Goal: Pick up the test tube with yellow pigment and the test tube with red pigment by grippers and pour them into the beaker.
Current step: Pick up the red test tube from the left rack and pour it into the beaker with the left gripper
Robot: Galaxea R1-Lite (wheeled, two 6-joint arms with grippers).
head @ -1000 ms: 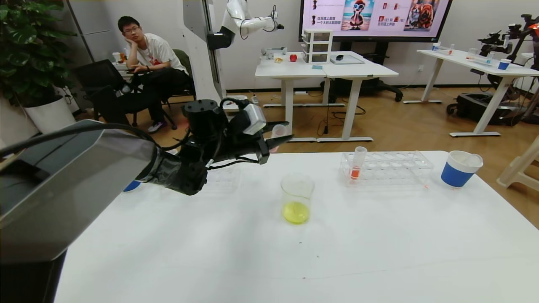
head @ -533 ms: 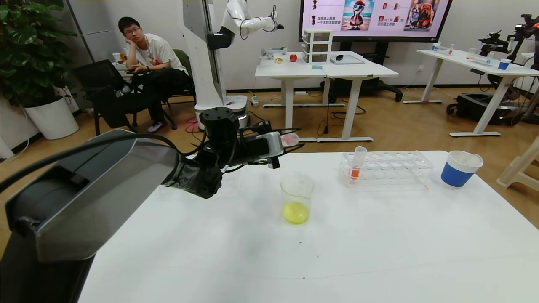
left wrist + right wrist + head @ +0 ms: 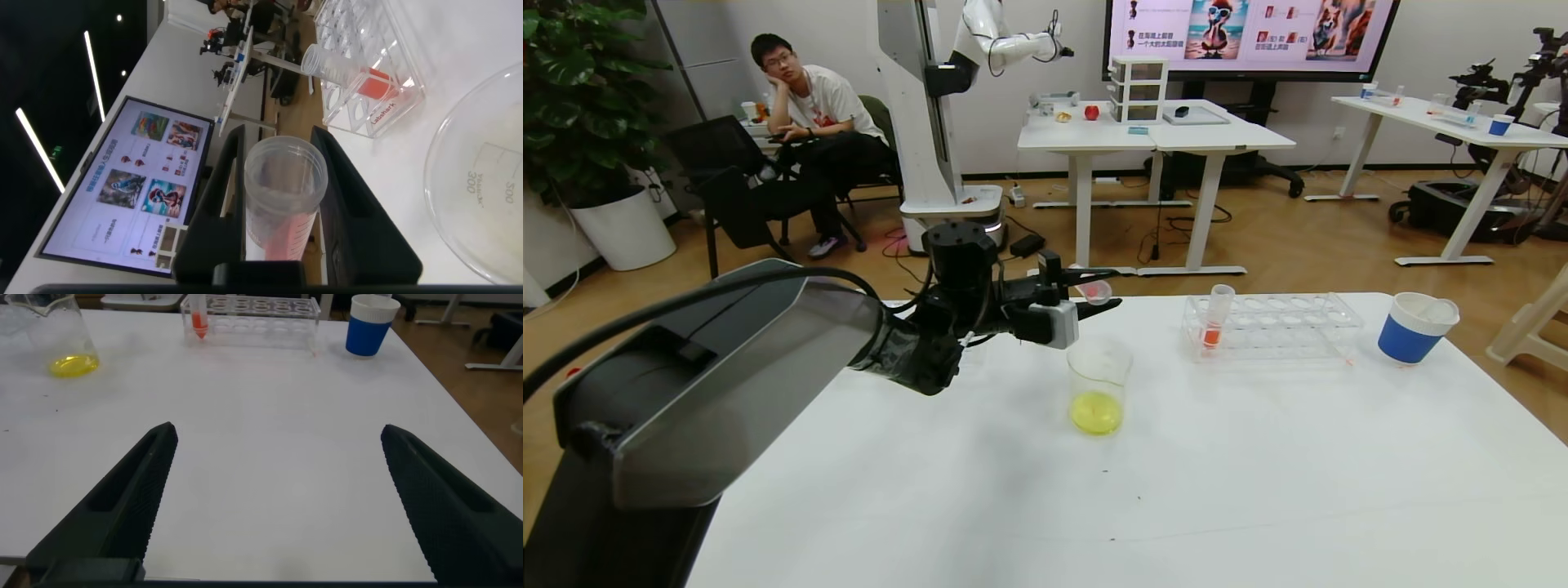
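My left gripper [image 3: 1107, 288] is shut on the test tube with red pigment [image 3: 1094, 289], held nearly level just above and behind the beaker's rim. In the left wrist view the tube [image 3: 282, 214] sits between the black fingers [image 3: 347, 196], open mouth outward, red liquid along its wall. The beaker [image 3: 1098, 382] stands mid-table with yellow liquid at its bottom; it also shows in the left wrist view [image 3: 482, 188] and the right wrist view [image 3: 57, 335]. A second red tube [image 3: 1215, 318] stands in the clear rack [image 3: 1282, 328]. The yellow-pigment tube is out of view. My right gripper [image 3: 279, 431] is open over the near table.
A blue-and-white paper cup [image 3: 1414, 328] stands right of the rack near the table's far right edge; it also shows in the right wrist view [image 3: 369, 325]. My bulky left arm [image 3: 727, 367] covers the table's left side. Desks, a screen and a seated person are beyond.
My left gripper has moved right and down toward the beaker with the red tube. The wrist has rolled, and the tube now lies nearly level above the rim.
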